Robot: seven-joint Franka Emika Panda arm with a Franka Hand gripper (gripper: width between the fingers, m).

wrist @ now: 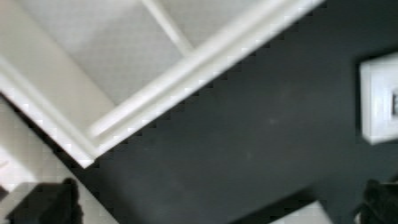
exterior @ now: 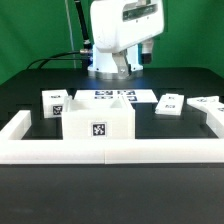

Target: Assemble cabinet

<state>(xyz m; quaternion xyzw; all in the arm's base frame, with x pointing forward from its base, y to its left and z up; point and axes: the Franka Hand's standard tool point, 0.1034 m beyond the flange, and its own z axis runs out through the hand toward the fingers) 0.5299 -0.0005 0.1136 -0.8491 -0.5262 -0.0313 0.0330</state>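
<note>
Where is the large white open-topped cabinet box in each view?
Exterior view: the large white open-topped cabinet box stands at centre, its tag facing the camera.
Wrist view: only one corner of it shows, cut off by the frame.
Shared landmark: the black tabletop beside it.

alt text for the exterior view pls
A white open-topped cabinet box with a square tag on its front sits on a black table, just behind a low white border rail. Three small tagged white parts lie beside it, one on the exterior view's left, two on its right; the robot arm stands behind.
</note>
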